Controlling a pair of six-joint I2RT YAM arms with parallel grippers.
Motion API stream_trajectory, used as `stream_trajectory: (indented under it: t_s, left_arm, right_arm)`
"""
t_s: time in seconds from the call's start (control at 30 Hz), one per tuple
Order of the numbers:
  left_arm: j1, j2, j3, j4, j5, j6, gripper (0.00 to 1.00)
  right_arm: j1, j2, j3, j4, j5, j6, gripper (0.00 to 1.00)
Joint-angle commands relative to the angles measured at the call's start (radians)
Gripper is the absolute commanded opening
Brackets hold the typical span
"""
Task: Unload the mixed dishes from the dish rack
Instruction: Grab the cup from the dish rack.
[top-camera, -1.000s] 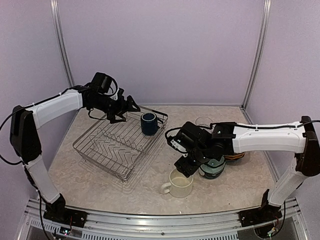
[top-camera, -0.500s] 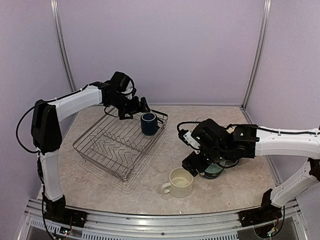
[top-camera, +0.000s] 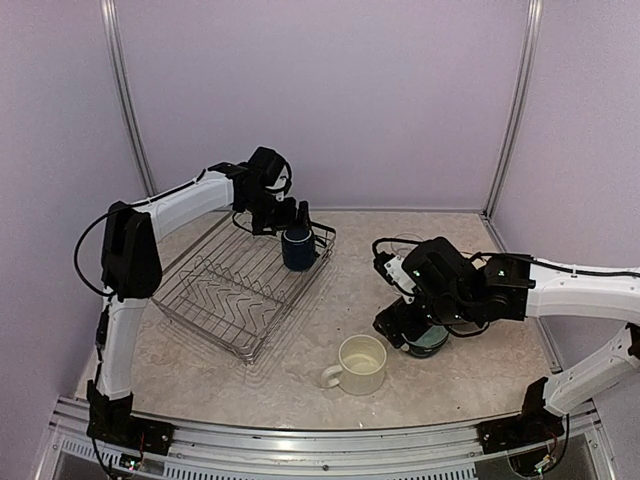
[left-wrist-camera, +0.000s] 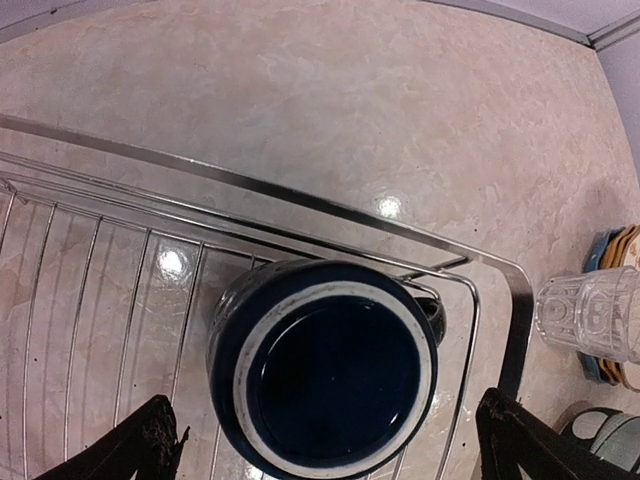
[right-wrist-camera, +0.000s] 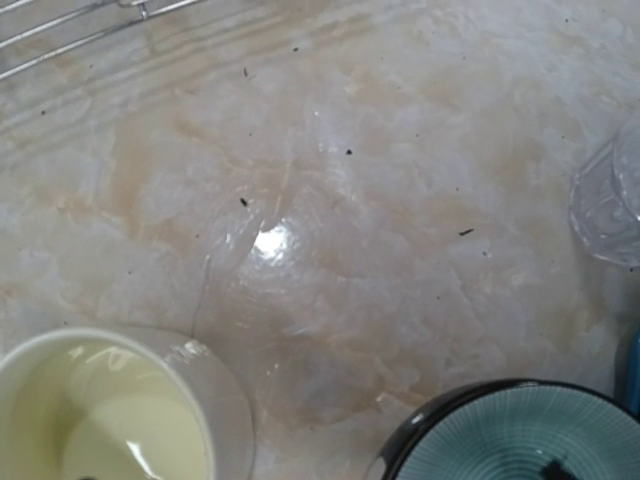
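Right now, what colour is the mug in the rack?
The mug is navy with a pale rim ring; clearest in left wrist view.

Top external: high at the near edge, facing the lilac back wall (top-camera: 320, 100), whole marbled beige counter (top-camera: 200, 375) framed.
Left wrist: close, straight down on round navy ceramic mug (left-wrist-camera: 325, 370).
Right wrist: close above counter.
Shared by wrists: clear glass tumbler (left-wrist-camera: 590, 312).

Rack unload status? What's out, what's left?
Done: cream mug, teal bowl and glass tumbler stand on the table, outside the dish rack. In hand: nothing gripped yet; the left hand is open, straddling the navy mug. Left: that mug, the only dish in the rack.
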Motion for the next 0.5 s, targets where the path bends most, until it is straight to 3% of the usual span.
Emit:
stream_trajectory:
  t_s: [0.0, 0.47]
  left_arm:
    - [-0.021, 0.086, 0.096, -0.091, -0.063, 0.068, 0.99]
    - [-0.038, 0.169, 0.152, -0.105, -0.087, 0.154, 0.99]
  right_arm:
    - [-0.009, -0.02, -0.018, 0.032, 0.002, 0.013, 0.94]
    - [-0.015, 0.004, -0.009, 0.066, -0.024, 0.025, 0.94]
